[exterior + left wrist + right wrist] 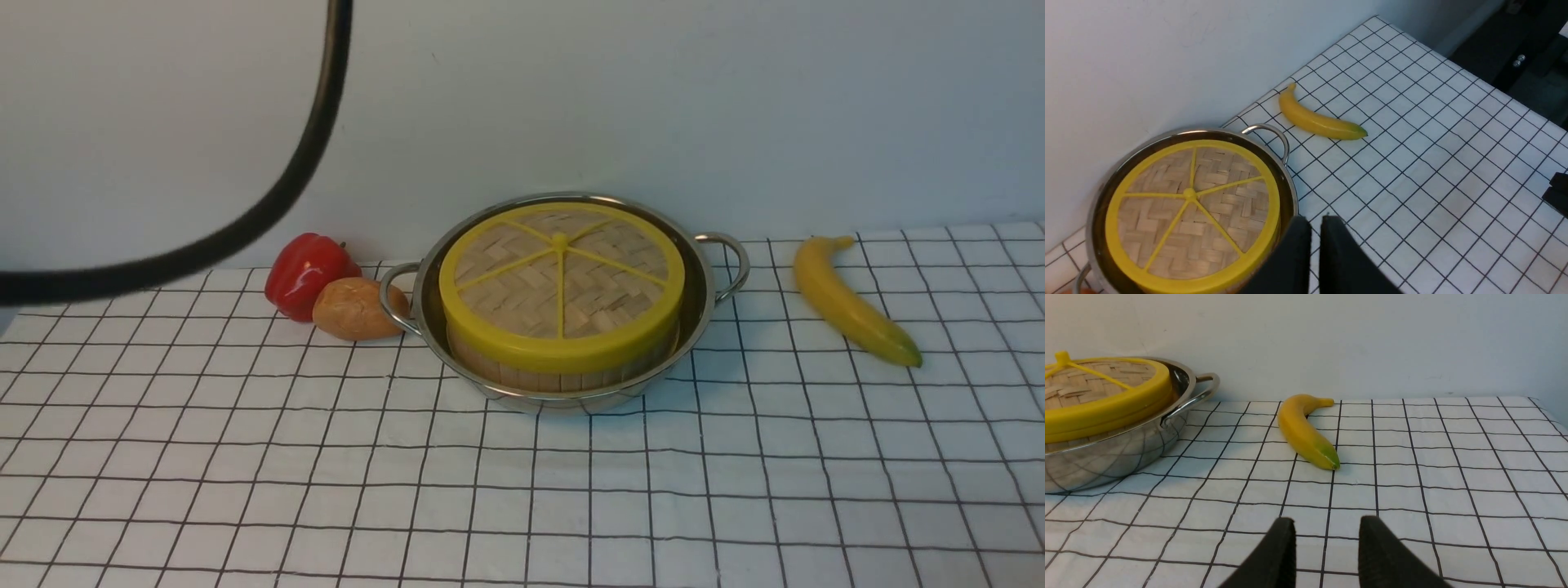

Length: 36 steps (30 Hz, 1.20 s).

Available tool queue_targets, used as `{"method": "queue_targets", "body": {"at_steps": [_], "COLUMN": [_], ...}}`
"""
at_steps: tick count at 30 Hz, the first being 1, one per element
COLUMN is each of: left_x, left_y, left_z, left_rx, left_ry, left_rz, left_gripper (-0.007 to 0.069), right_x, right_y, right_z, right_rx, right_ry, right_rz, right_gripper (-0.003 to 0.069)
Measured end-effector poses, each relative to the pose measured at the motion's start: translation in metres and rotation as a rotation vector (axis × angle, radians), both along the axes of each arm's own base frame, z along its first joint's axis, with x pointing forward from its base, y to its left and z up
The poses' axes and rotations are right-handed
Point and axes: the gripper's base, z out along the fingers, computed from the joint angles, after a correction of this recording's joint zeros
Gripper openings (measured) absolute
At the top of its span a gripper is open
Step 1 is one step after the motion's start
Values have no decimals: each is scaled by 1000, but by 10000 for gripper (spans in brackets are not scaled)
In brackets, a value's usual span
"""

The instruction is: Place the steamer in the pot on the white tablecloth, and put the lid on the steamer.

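The shiny pot (704,304) stands on the white tablecloth (522,498) near the back wall. Inside it sits the steamer (563,377), only its slatted side showing. The woven lid (522,302) with yellow rim and spokes lies flat on top of it, hiding what is inside. In the left wrist view my left gripper (1316,222) hangs shut and empty above the cloth, just beside the pot (1291,185) and lid (1216,204). My right gripper (1327,523) is open and empty, low over the cloth, to the right of the pot (1106,465). Neither gripper shows in the front view.
A red pepper (306,269) and a brown potato (355,309) lie against the pot's left handle. To the pot's right lies a banana (849,302), ahead of my right gripper (1306,433). A black cable (269,204) hangs across the upper left.
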Motion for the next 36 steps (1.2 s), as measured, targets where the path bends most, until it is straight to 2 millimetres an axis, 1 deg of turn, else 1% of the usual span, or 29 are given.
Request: {"method": "queue_targets", "body": {"at_steps": [5, 9, 11, 12, 13, 14, 18, 21, 25, 28, 31, 33, 34, 36], "left_x": [7, 27, 31, 39, 41, 48, 63, 71, 75, 73, 61, 43, 37, 6], "left_y": [-2, -6, -6, -7, -8, -9, -10, -11, -7, 1, 18, 34, 40, 65], "left_z": [0, 9, 10, 12, 12, 13, 15, 11, 8, 7, 12, 21, 24, 35], "left_rx": [-6, -108, -125, -158, -161, -189, -242, -223, -164, -111, -73, -66, -67, -87], "left_ry": [-37, -189, -215, -265, -270, -312, -396, -420, -433, -421, -381, -358, -360, -412], "left_rz": [3, 82, 97, 125, 128, 154, 205, 219, 241, 264, 305, 343, 359, 428], "left_gripper": [33, 44, 49, 55, 57, 64, 73, 75, 85, 85, 89, 96, 96, 96], "right_x": [0, 0, 0, 0, 0, 0, 0, 0, 0, 0, 0, 0, 0, 0], "right_y": [0, 0, 0, 0, 0, 0, 0, 0, 0, 0, 0, 0, 0, 0], "right_z": [0, 0, 0, 0, 0, 0, 0, 0, 0, 0, 0, 0, 0, 0], "right_rx": [0, 0, 0, 0, 0, 0, 0, 0, 0, 0, 0, 0, 0, 0], "right_ry": [0, 0, 0, 0, 0, 0, 0, 0, 0, 0, 0, 0, 0, 0], "right_rz": [0, 0, 0, 0, 0, 0, 0, 0, 0, 0, 0, 0, 0, 0], "right_gripper": [240, 240, 240, 240, 240, 240, 240, 240, 240, 240, 240, 240, 240, 240]}}
